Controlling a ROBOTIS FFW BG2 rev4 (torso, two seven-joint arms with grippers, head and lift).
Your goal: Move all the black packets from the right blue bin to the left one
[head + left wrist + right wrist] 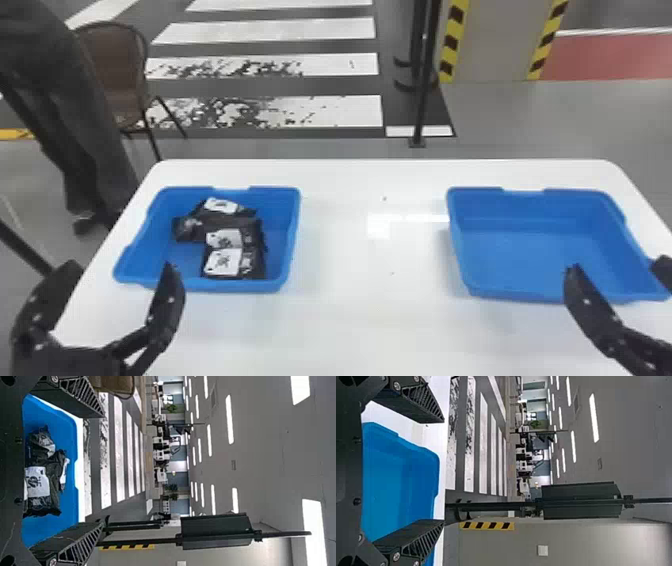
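In the head view my left gripper (122, 265) stands open at the near left corner of the left blue bin (287, 240), and my right gripper (619, 265) is open over the near side of the right blue bin (520, 255). Several black packets (222, 262) with white labels lie overlapping in the left bin. The right bin holds no packets. In the left wrist view, the open left gripper (104, 468) has the packets (51, 481) beyond it, nothing between its fingers. The right wrist view has the open right gripper (443, 471) by the bare blue bin (387, 487).
Both bins stand on a white table (370, 300), with a wide stretch of tabletop between them. Behind the table are a black post (425, 90) and a brown chair (112, 70) on the floor.
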